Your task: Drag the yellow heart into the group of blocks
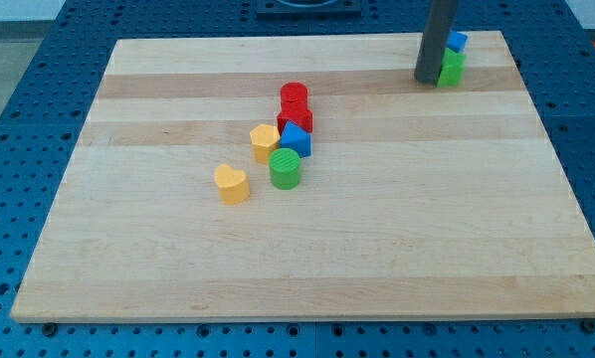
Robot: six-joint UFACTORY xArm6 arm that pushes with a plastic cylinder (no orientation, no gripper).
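The yellow heart (232,184) lies left of the board's middle, a little apart from the group, at its lower left. The group holds a yellow block (265,142), a green cylinder (286,169), a blue block (296,138), a red block (298,120) and a red cylinder (294,96). My tip (428,81) is at the view's top right, far from the heart, right beside a green block (451,69) and a blue block (458,42).
The wooden board (377,229) lies on a blue perforated table (19,119). The rod rises out of the view's top edge.
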